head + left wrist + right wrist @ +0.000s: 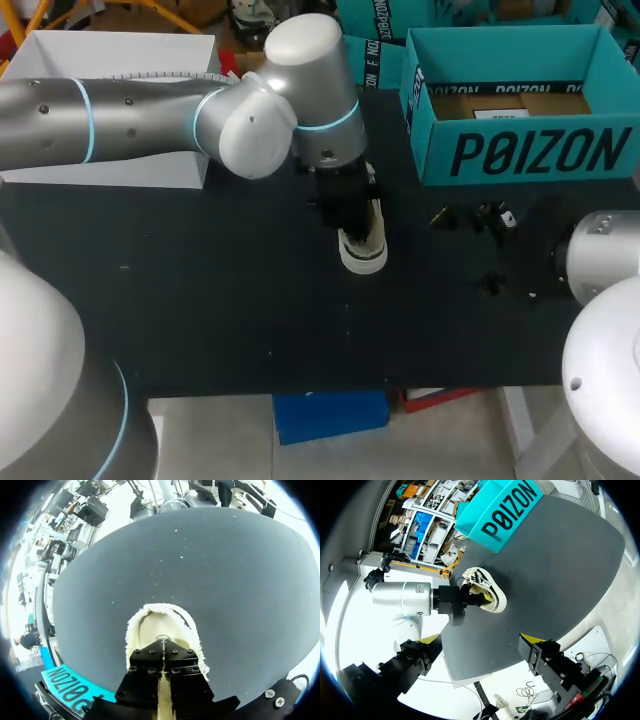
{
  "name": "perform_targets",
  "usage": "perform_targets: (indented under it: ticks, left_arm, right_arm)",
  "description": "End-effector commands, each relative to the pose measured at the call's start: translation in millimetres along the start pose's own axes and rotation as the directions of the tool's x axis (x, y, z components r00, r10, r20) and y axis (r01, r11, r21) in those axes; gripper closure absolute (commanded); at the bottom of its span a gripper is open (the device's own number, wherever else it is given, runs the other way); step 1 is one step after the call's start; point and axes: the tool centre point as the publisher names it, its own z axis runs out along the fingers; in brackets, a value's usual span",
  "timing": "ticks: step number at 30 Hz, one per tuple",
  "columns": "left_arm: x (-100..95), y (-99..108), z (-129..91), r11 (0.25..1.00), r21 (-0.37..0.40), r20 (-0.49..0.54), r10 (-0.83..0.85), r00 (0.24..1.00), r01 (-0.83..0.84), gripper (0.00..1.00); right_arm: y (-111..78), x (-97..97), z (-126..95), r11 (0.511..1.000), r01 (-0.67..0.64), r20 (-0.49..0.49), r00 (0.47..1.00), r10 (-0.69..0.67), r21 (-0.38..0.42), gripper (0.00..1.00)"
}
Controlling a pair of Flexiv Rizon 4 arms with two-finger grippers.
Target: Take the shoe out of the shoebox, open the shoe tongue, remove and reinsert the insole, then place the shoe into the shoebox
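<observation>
— Left end effector [163,641] first, since it sat right under my wrist camera. How did it stand?

— Its black fingers [147,672] were drawn together, with only a thin cream strip showing between them. The tips were down inside the shoe [134,630], out of my sight, so I could not tell whether they pinched anything in there.

— And where was the shoe?

— It was on the dark table [200,300], near the middle and outside the shoebox [520,155]. It was cream, with a fleecy rim round the opening. My left arm came in from its side and reached past the middle, so from above its wrist covered most of the shoe. Only the pale sole end showed below it.

— Where was the shoebox?

— It was teal and open at the top, at the far right of the table. It stood apart from the shoe, beyond it and to its right.

— And your right side?

— The right end effector [480,640] had its yellow-tipped fingers wide apart, with nothing between them. It hung near the table's right edge, well apart from the shoe. From that wrist I saw the shoe ahead with my left end effector on it, and the shoebox beyond them.
</observation>
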Motion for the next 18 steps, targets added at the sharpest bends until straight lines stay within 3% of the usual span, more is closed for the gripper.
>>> perform_targets:
  ticks: [1, 2, 4, 5, 12, 18]
  left_arm:
    - [2.4, -12.1, -34.6, 0.999, -0.033, 0.0, 0.014, 1.0, -0.014, 0.56]
    - [1.7, -13.5, -41.3, 0.999, -0.038, -0.004, 0.019, 1.0, -0.02, 0.36]
    - [1.5, -15.8, -52.9, 0.998, -0.055, -0.015, 0.034, 0.999, -0.034, 0.07]
    - [1.3, -17.3, -60.1, 0.997, -0.063, -0.019, 0.037, 0.999, -0.038, 0.0]
    - [21.8, -11.8, -77.1, 0.996, -0.09, -0.051, -0.011, 0.999, 0.006, 0.0]
    - [32.8, -3.5, -70.8, 0.995, -0.086, -0.07, -0.049, 0.996, 0.043, 0.0]
  right_arm:
    - [1.2, -8.1, -8.1, 0.996, -0.014, -0.014, 1.0, 0.015, 0.086, 0.0]
    - [1.2, -8.1, -8.1, 0.996, -0.014, -0.014, 1.0, 0.015, 0.086, 0.0]
    - [1.2, -8.1, -8.1, 0.996, -0.014, -0.014, 1.0, 0.015, 0.086, 0.0]
    - [1.2, -8.1, -8.1, 0.996, -0.014, -0.014, 1.0, 0.015, 0.086, 0.0]
    - [1.2, -8.1, -8.1, 0.996, -0.014, -0.014, 1.0, 0.015, 0.086, 0.0]
    - [1.2, -8.1, -8.1, 0.996, -0.014, -0.014, 1.0, 0.015, 0.086, 0.0]
